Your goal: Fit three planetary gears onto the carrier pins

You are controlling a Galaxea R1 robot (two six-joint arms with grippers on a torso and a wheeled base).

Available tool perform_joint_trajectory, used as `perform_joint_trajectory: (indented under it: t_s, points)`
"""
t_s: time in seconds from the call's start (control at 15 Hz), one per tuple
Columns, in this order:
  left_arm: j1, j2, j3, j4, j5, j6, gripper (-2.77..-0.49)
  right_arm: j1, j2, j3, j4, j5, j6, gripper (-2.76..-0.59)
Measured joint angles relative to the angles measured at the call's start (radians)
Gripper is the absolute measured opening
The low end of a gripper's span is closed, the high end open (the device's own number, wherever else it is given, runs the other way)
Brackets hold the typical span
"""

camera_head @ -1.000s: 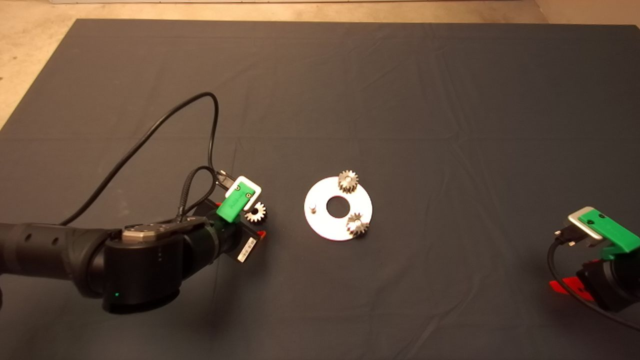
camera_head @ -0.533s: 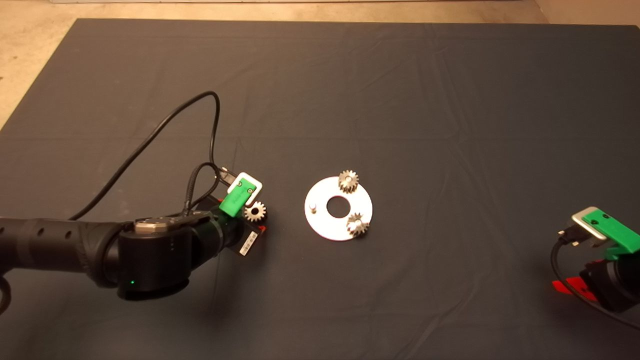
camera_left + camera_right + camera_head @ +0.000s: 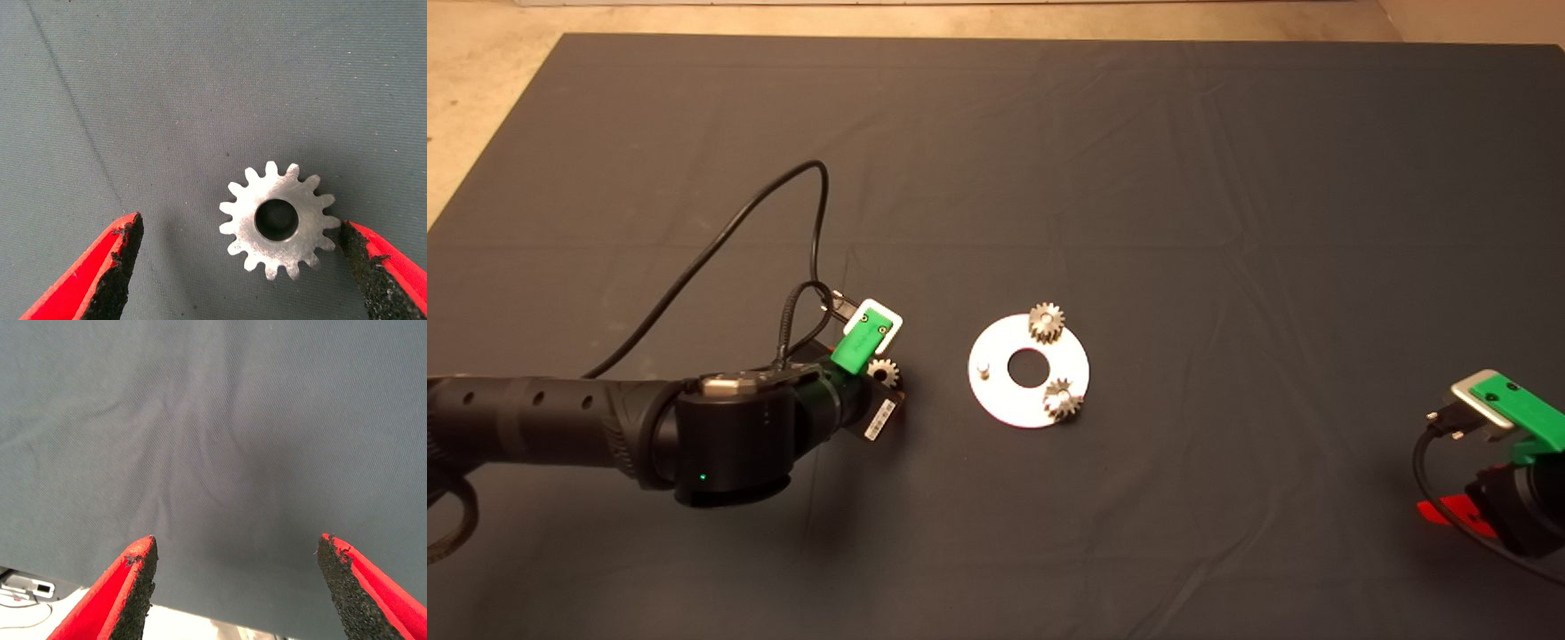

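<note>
A flat round silver plate [image 3: 1005, 396] with a central hole lies mid-mat. Two planetary gears sit on its pins, one at the far side [image 3: 1046, 322] and one at the near right [image 3: 1061, 398]. One bare carrier pin [image 3: 983, 368] stands at its left. The third gear [image 3: 884, 371] lies flat on the mat left of the plate. My left gripper [image 3: 241, 257] hangs over this gear [image 3: 279, 220], open, with the gear between the fingers and close to one pad [image 3: 363, 270]. My right gripper [image 3: 237, 577] is open and empty, parked at the mat's near right edge [image 3: 1494, 462].
A black cable [image 3: 720, 231] loops from the left wrist over the mat behind the arm. The left arm [image 3: 560, 431] lies across the near left of the mat. The bare floor shows beyond the mat's far edge.
My left arm has moved right and slightly farther over the mat, and its gripper now sits over the loose gear. The right gripper has stayed essentially where it was.
</note>
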Motion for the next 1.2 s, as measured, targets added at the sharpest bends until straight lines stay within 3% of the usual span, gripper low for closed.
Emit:
perform_joint_trajectory:
  t_s: [0.27,0.93,1.2]
  points:
    - [0.004,0.0,-0.003,0.001,0.0,0.0,-1.18,0.0,0.0,0.0,0.0,0.0,-0.001,-1.6]
    - [0.006,0.001,-0.005,0.0,-0.001,-0.007,-1.6,0.0,-0.008,0.0,0.0,0.0,-0.005,-1.6]
    - [0.006,0.0,-0.005,0.0,-0.019,-0.024,-1.75,0.0,-0.009,0.0,0.0,0.0,-0.009,-1.6]
